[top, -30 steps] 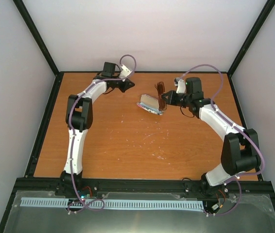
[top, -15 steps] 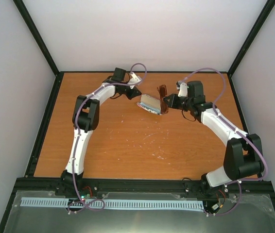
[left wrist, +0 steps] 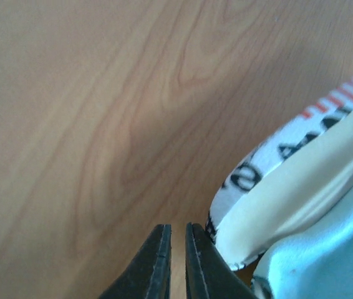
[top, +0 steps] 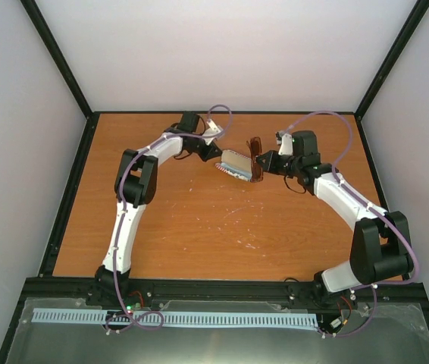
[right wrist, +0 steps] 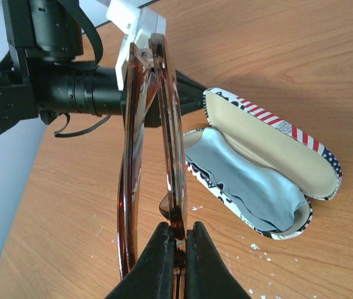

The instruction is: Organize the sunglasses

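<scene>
The sunglasses are folded, brown-framed, and held upright in my right gripper, which is shut on the frame well above the table. In the top view they hang at the right end of the open flag-patterned case, with my right gripper beside it. The case lies open with the light blue cloth inside. My left gripper is slightly open and empty, its tips next to the case's left edge. In the top view it is at the case's far-left corner.
The orange wooden table carries small white specks near its middle. Black frame rails run along the table's edges, with white walls behind. My left arm's wrist shows close behind the sunglasses in the right wrist view.
My left gripper has moved a little right and down beside the case's left edge. My right gripper with the sunglasses has barely shifted, settling slightly closer over the case.
</scene>
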`<state>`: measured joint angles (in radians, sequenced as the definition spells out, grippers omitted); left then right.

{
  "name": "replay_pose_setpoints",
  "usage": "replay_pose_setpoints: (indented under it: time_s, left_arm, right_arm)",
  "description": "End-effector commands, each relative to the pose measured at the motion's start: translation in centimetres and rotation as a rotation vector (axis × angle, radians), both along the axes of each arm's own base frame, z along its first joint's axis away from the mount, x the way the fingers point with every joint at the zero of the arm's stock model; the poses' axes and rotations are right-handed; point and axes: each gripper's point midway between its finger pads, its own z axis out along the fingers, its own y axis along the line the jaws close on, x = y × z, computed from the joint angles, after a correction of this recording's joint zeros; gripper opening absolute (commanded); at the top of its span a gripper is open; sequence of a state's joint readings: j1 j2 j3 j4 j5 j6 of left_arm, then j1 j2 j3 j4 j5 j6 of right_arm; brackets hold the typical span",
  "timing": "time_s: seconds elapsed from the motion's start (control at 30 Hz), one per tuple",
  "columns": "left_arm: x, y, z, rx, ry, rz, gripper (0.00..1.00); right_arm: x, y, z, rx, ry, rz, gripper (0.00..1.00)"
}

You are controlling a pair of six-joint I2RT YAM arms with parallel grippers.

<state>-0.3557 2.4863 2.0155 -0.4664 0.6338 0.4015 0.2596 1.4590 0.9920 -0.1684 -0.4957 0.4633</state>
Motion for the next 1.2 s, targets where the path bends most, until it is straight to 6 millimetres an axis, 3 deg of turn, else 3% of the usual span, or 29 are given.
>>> replay_pose_setpoints:
  time_s: [0.0,0.43,0.67,0.93,1.17]
  left_arm:
    - [-2.0,-0.1,0.3,-0.027,0.059,-0.013,0.11]
    - [-6.3,-0.9,3.8,-0.136,0.129,-0.037,0.1]
    - [-9.0,-1.6,3.3,-0.142,0.17,-0.063,0.1]
    - [-12.8,-3.3,1.1,-0.137,0.242,-0.106,0.1]
    - [-12.6,-4.7,3.1,-0.183,0.246,-0.109,0.17]
  right_arm:
    - [-0.1,-0.3,0.7,0.002,-0.021,-0.03,0.03]
    - [-0.7,-1.1,-2.6,0.009,0.082,-0.117,0.03]
    - [-0.6,-1.6,-3.1,-0.009,0.094,-0.149,0.03]
    - [-0.8,-1.5,-3.4,-0.006,0.098,-0.154,0.03]
    - [-0.8,-1.0,-3.2,-0.005,0.09,-0.147,0.03]
